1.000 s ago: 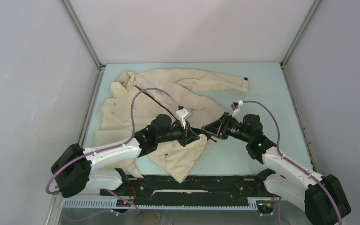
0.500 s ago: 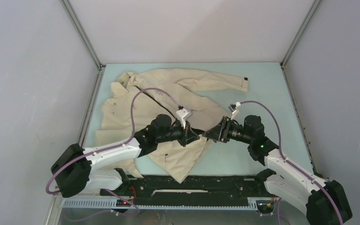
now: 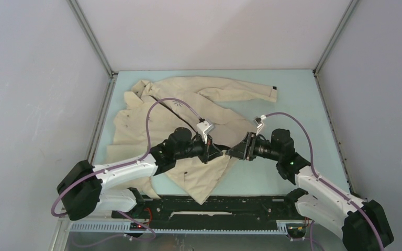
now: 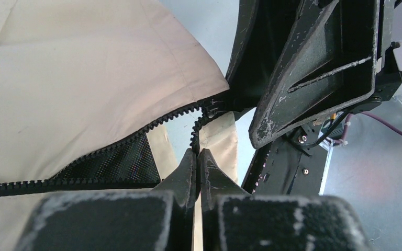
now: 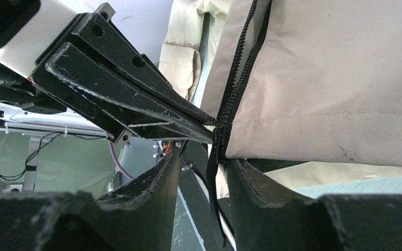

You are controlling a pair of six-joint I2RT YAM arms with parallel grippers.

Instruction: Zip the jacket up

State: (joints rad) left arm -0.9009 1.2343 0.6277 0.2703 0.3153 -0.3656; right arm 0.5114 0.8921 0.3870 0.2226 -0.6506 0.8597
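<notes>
The beige jacket (image 3: pixel 188 104) lies spread over the left and middle of the teal table, its dark zipper (image 4: pixel 152 125) undone at the lower end. My left gripper (image 3: pixel 215 152) is shut on the jacket's zipper edge; in the left wrist view the fingertips (image 4: pixel 198 152) pinch the toothed strip. My right gripper (image 3: pixel 234 152) faces it, tip to tip. In the right wrist view its jaws (image 5: pixel 203 157) stand open, with the black zipper strip (image 5: pixel 214 157) hanging in the gap below the jacket's hem (image 5: pixel 335 78). The left gripper's fingers (image 5: pixel 136 104) reach the same spot.
A black rail (image 3: pixel 214 201) runs along the near edge between the arm bases. Grey enclosure walls close the sides and back. A purple cable (image 3: pixel 152 120) loops over the jacket. Bare teal table (image 3: pixel 293 94) shows to the right.
My right gripper has shifted slightly toward the near edge, still close to the left gripper's tips at the zipper's lower end. The left arm and jacket have stayed put.
</notes>
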